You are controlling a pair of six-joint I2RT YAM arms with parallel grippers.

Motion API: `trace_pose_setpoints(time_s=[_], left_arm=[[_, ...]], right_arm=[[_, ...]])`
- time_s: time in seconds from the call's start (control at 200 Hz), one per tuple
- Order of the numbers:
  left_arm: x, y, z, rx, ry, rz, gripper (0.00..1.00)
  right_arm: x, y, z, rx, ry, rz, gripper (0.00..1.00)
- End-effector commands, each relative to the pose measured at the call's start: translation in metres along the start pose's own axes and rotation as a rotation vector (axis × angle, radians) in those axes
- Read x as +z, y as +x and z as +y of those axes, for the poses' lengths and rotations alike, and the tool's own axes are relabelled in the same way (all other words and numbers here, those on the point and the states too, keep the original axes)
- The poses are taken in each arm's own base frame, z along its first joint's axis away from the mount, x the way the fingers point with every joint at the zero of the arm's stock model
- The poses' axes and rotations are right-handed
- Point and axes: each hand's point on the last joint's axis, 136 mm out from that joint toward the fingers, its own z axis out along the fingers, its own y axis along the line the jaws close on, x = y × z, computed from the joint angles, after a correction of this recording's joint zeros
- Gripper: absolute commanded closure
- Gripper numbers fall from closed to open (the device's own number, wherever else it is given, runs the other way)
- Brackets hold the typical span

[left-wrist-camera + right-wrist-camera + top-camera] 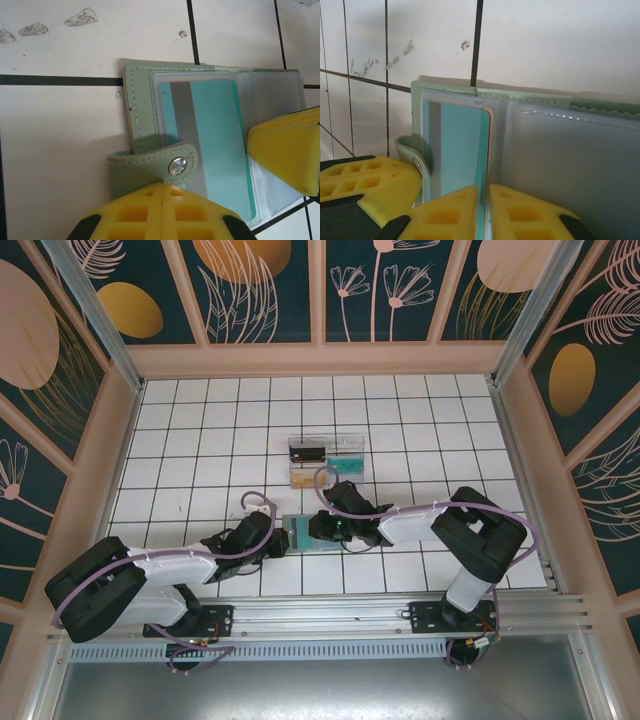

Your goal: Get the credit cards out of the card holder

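The grey-green card holder (299, 534) lies open on the white tiled table between both arms. In the left wrist view its green edge (138, 105) frames clear sleeves, and a teal credit card (216, 140) with a grey stripe sits in the left sleeve. My left gripper (165, 191) is shut, with its tip over the holder's snap strap (150, 167). In the right wrist view, my right gripper (484, 194) is partly open around the right edge of that teal card (460, 145). The right-hand sleeve (570, 165) looks grey and I cannot tell whether it holds a card.
A clear compartmented tray (327, 462) stands behind the holder, with a dark card (307, 452), a teal card (347, 469) and a tan card (303, 480) in it. The right gripper's yellow finger (287, 150) rests on the holder's right panel. Panelled walls enclose the table.
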Motion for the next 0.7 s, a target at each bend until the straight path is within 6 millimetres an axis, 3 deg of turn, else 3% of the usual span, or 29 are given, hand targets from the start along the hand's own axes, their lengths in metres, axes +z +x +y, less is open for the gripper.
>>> trace_pose_setpoints(time_s=[0.0,0.415,0.576,0.696], left_arm=[[0.001,0.003,0.005,-0.012,-0.015,0.013,1.00],[0.003,0.005,0.004,-0.015,-0.004,0.019,1.00],[0.003,0.006,0.004,-0.016,-0.005,0.022,1.00],[0.002,0.005,0.006,-0.015,-0.012,0.018,1.00]], right_arm=[[0.006,0.007,-0.006,0.005,0.033,0.039,0.85],[0.012,0.014,-0.006,0.015,0.028,0.086,0.85],[0.007,0.010,-0.005,0.017,0.018,0.058,1.00],[0.000,0.005,-0.008,0.022,0.026,0.026,1.00]])
